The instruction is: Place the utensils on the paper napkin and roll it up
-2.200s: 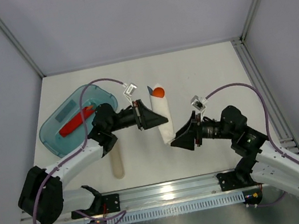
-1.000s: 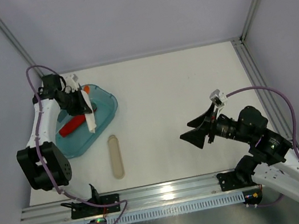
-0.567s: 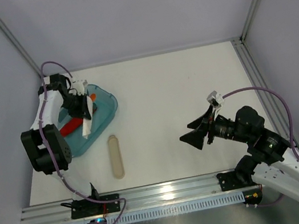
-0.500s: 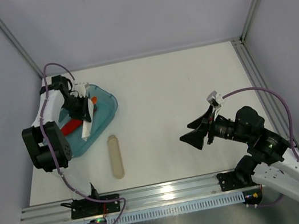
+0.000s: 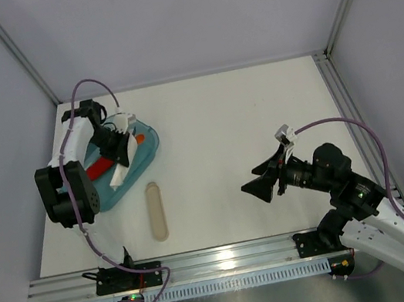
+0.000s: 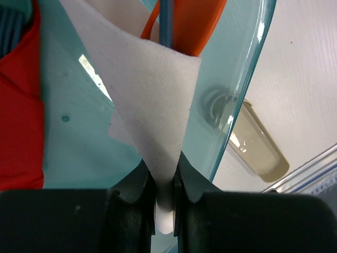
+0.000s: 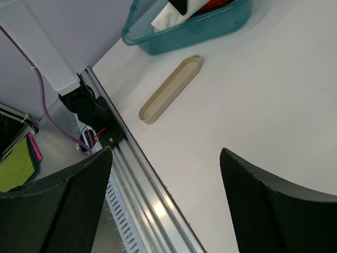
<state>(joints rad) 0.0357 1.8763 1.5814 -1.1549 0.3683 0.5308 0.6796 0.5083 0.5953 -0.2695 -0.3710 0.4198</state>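
white table (image 5: 260, 125) first, matte and bare-looking around my right claw (image 5: 256, 180), which hangs above it with its jaws spread wide, nothing between them.

now the teal tray (image 5: 155, 140) on the left side: clear, glossy plastic with a rounded rim. my left claw (image 6: 164, 179) hovers over it, pinching the paper napkin (image 6: 152, 105) at its narrow end. the napkin fans out from my jaws like a cone, thin, white, a soft fibrous grain on it. it looks wrapped round the utensils, so i'd say the rolling is done and i'm on the setting-down.

inside the tray, a flat red piece (image 6: 21, 105), smooth and opaque, lying beside the roll.

on the table just beside the tray, a tan oblong holder (image 5: 155, 211), shallow, round-ended, apart from everything i hold.

smallest: 2 utensils poke out of the roll's far end, an orange one (image 6: 202, 26), shiny plastic, and a slim blue one (image 6: 166, 21).

next move, as i read it: lower gently, let the bundle rest in the tray, then let go. paper this thin could unroll once my pinch is gone.
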